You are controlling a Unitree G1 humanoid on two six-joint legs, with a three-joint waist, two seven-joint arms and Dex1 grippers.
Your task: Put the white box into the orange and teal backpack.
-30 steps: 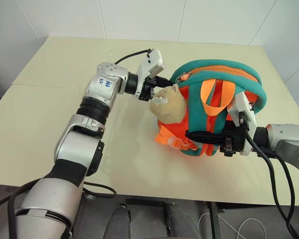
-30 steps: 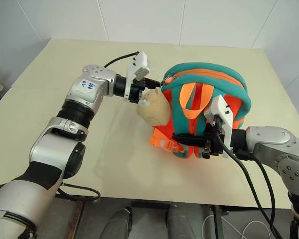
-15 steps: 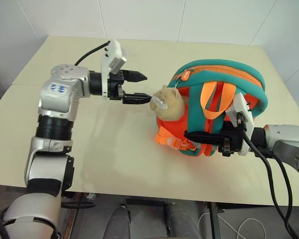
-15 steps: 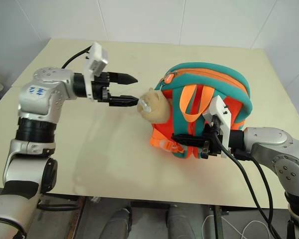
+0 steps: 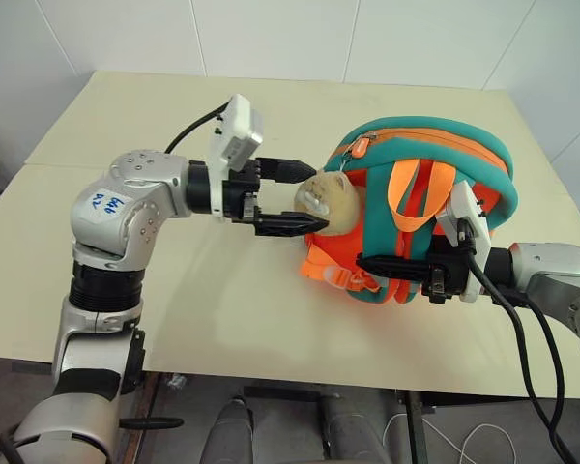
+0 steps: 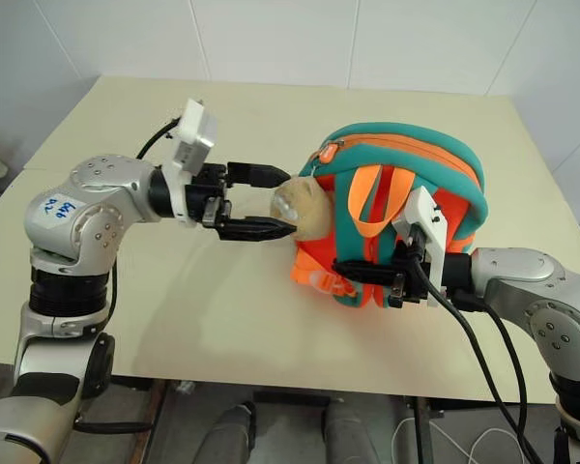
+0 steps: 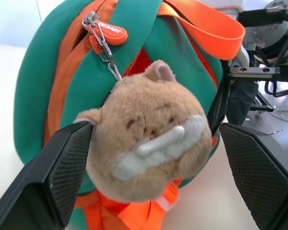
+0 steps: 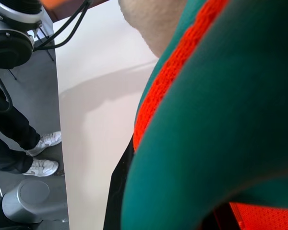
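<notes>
The orange and teal backpack [image 5: 435,155] stands on the table at the right, with its orange straps toward me. Its beige plush charm [image 5: 336,198] hangs at the left side under the orange zipper pull [image 5: 360,147]. My left gripper [image 5: 314,198] is open, one finger [image 7: 62,172] on each side of the charm's face, and grips nothing. My right gripper [image 5: 367,261] is shut on the backpack's lower teal edge, near the table's front. The white box is out of view.
The beige table [image 5: 174,290] has free room to the left of the backpack and behind it. A white tiled wall rises beyond the far edge. Beside the table, a person's legs and white shoes [image 8: 43,153] appear in the right wrist view.
My left gripper rose a little and came nearer to me. Its open fingers now flank the plush charm. The right gripper kept its hold.
</notes>
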